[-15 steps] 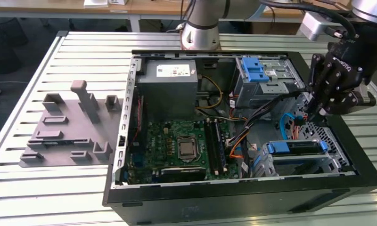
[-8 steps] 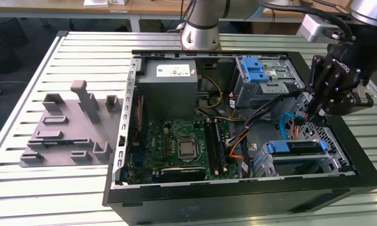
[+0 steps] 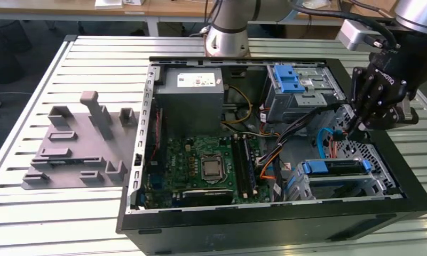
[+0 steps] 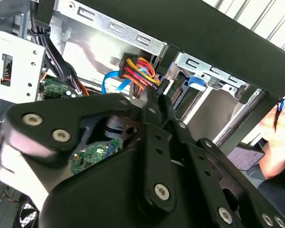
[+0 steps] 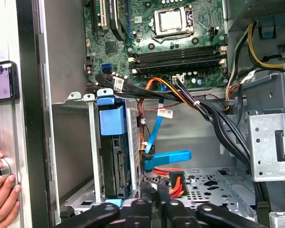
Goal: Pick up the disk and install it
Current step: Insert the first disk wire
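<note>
Disk [image 5: 118, 161] seated in cage [image 5: 92, 142]

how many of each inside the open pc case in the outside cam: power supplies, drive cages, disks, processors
power supply: 1
drive cages: 2
disk: 1
processor: 1
total: 5

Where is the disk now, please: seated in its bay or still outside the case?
In: the disk sits inside the metal cage, blue rails showing.
</note>
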Robot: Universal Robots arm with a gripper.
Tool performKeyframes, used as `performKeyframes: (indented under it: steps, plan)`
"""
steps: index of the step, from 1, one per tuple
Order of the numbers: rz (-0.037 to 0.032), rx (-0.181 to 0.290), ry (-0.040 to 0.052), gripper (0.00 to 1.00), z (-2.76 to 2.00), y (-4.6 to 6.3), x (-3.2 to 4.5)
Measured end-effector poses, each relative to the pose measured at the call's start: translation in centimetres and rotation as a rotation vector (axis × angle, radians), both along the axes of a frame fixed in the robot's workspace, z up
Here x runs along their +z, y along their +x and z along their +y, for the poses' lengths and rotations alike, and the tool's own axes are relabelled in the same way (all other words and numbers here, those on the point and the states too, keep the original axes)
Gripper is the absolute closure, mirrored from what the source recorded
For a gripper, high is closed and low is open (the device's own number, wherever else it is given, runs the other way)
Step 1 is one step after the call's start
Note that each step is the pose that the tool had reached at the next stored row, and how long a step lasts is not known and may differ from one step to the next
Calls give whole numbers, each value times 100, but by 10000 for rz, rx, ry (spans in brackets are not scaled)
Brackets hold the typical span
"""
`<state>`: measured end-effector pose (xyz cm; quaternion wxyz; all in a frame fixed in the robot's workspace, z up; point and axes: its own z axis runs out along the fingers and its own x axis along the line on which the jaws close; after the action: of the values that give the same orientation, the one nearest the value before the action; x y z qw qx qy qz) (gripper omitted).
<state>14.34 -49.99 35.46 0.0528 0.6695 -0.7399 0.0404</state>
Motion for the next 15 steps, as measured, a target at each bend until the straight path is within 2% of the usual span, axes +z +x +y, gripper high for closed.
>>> performKeyframes:
  steps: [4,9,15]
  plan:
    - [-2,21,2,84,-2,-6,-1]
    - [-20,131,7,84,-33,-54,-1]
    - [-24,261,117,84,-94,-67,-14]
